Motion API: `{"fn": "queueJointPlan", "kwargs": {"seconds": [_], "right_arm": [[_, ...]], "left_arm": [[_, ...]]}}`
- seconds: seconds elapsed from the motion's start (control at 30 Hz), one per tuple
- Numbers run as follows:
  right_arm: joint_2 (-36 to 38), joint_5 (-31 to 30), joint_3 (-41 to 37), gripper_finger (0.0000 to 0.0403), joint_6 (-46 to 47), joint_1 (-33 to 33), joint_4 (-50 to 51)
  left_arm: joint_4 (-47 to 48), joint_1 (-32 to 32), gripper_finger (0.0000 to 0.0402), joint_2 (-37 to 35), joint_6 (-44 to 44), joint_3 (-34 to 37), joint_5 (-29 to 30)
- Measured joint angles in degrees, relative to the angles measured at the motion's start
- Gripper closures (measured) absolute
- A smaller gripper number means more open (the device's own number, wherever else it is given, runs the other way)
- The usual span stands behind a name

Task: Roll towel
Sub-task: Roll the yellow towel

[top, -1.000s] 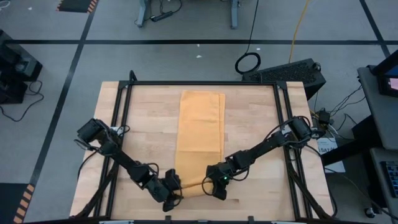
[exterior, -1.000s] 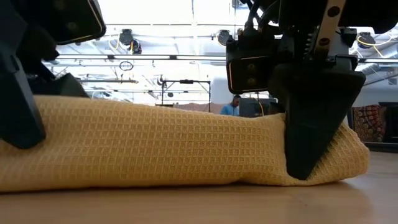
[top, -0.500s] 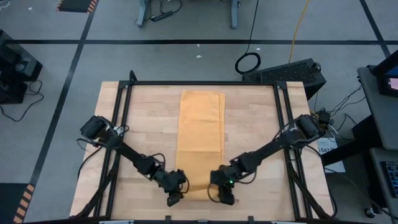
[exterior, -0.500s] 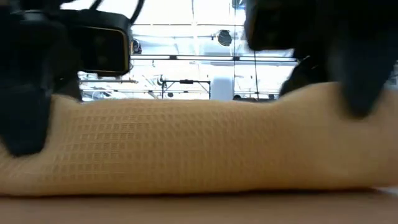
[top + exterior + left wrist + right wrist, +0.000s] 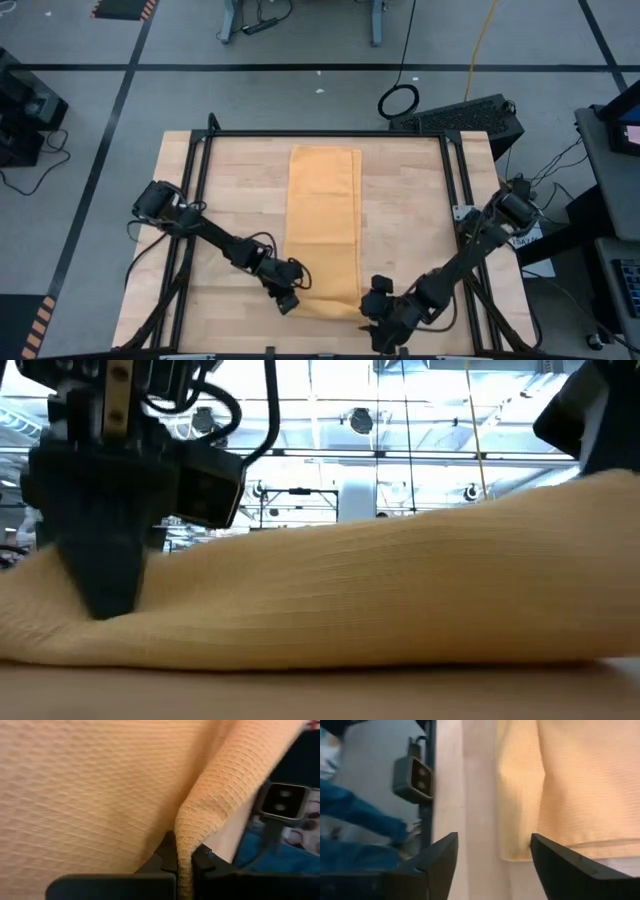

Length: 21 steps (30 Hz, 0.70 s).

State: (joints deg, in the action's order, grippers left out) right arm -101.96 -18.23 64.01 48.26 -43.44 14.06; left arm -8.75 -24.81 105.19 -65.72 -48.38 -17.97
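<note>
Since a moment before, the right gripper (image 5: 385,322) had let go of the towel's (image 5: 322,225) near corner and pulled back toward the front edge of the wooden table (image 5: 410,220), its fingers (image 5: 432,865) now spread apart with nothing between them. From its wrist camera the towel's folded corner lay just ahead of those open fingers, apart from them, on bare wood.

Meanwhile the left gripper (image 5: 288,298) had closed and shifted inward along the towel's near end. It was clamped on a raised fold of the orange-yellow cloth; its wrist view showed the fabric ridge pinched tight between the two dark fingers (image 5: 167,855). From table height, that gripper (image 5: 100,575) pressed down into the cloth, which bulged up in a long hump beside it.

Beyond the left gripper the towel stretched away flat as a long folded strip down the middle of the table, inside the black frame (image 5: 325,134).
</note>
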Motion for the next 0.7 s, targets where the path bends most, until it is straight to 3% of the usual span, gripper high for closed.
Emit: {"fn": "queueJointPlan", "kwargs": {"seconds": [0.17, 0.3, 0.57, 0.7], "right_arm": [[-3.01, -2.97, 0.00, 0.0127, -6.90, -0.37, -2.69], [-4.73, -5.50, 0.00, 0.0127, -11.32, 0.72, -6.44], [-4.66, -7.09, 3.07, 0.0131, -14.26, 1.52, -4.34], [-4.56, -7.45, 7.82, 0.0131, -17.82, 1.29, 2.18]], "left_arm": [[2.07, -0.01, 0.0395, -0.02, -0.01, -0.02, 1.50], [2.11, 0.00, 0.0395, -0.04, -0.02, -0.02, 3.03], [2.13, 0.14, 0.0395, -0.04, -0.05, -0.02, 3.08], [2.17, 0.12, 0.0395, -0.04, -0.44, -0.02, 3.06]]}}
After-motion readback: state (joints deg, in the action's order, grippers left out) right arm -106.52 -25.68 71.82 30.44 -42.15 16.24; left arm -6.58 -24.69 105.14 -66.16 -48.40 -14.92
